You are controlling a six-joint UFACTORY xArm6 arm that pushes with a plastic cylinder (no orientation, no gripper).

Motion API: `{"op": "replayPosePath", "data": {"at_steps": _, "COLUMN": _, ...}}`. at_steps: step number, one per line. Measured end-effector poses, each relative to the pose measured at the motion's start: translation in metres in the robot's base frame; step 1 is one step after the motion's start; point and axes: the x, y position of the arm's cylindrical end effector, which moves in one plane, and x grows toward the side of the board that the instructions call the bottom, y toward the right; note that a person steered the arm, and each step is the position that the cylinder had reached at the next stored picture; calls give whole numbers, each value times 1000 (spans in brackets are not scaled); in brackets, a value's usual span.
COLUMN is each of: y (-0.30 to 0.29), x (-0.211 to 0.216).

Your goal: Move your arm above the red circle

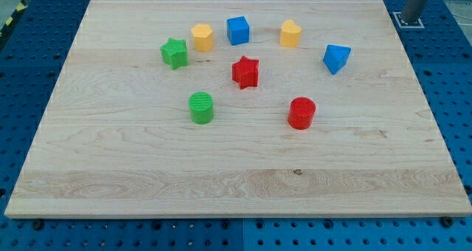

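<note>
1. A wooden board (243,177) is shown lying on a blue perforated table (457,74).
2. The red circle (302,112), a short cylinder, is placed right of the board's centre, standing apart from all other blocks.
3. A red star (245,71) is seen up and to the left of the red circle; a green cylinder (200,107) lies well to its left.
4. Along the view's top, from left to right, are arranged a green star (174,53), a yellow block (202,37), a blue cube (238,30), a second yellow block (290,33) and a blue angular block (336,58).
5. The rod's tip is shown at the top right of the view, off the board, up and to the right of the blue angular block.
6. A grey post (417,4) is visible at the top right corner, off the board.
</note>
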Motion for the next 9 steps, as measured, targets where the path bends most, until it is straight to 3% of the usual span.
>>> {"op": "replayPosePath", "data": {"at_steps": 3, "y": -23, "x": 25}}
{"op": "replayPosePath", "data": {"at_steps": 7, "y": -58, "x": 136}}
{"op": "replayPosePath", "data": {"at_steps": 8, "y": -98, "x": 174}}
{"op": "replayPosePath", "data": {"at_steps": 9, "y": -148, "x": 185}}
